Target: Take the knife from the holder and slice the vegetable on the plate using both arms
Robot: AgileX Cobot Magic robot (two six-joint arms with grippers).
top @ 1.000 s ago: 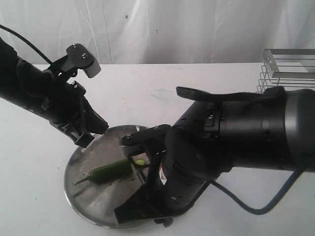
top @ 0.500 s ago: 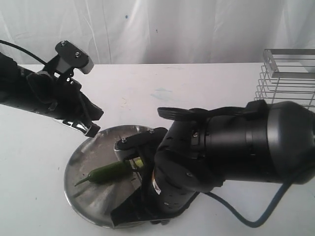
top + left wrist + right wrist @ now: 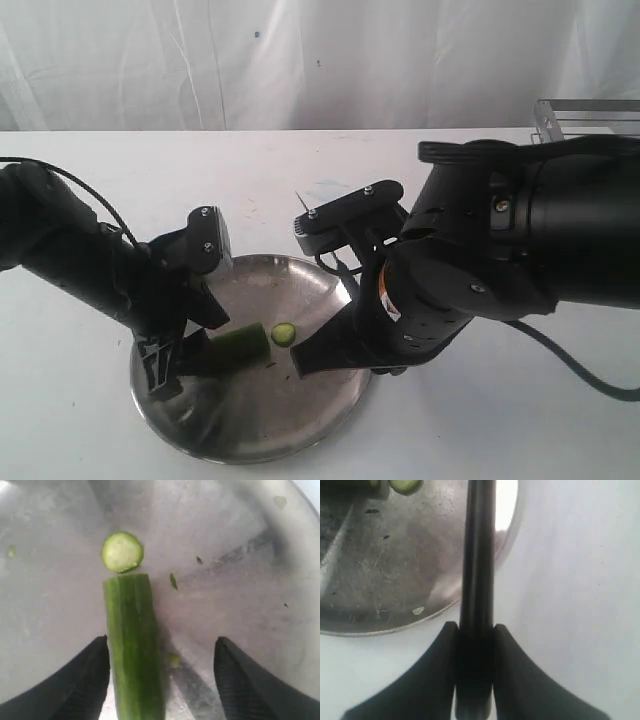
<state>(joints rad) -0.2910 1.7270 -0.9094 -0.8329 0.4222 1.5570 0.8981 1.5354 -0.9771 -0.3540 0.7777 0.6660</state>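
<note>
The left gripper (image 3: 160, 680), wide around the vegetable (image 3: 134, 645), should probably close before the right gripper (image 3: 475, 630), holding the knife (image 3: 479, 555), cuts.

It looked like a lab or test bench rather than a home kitchen. A plain white table (image 3: 300, 170) stood before a white draped curtain (image 3: 330, 60), possibly a backdrop. Kitchen props were sparse: a steel plate (image 3: 310, 420) and a wire holder (image 3: 590, 115) at the table's edge.
</note>
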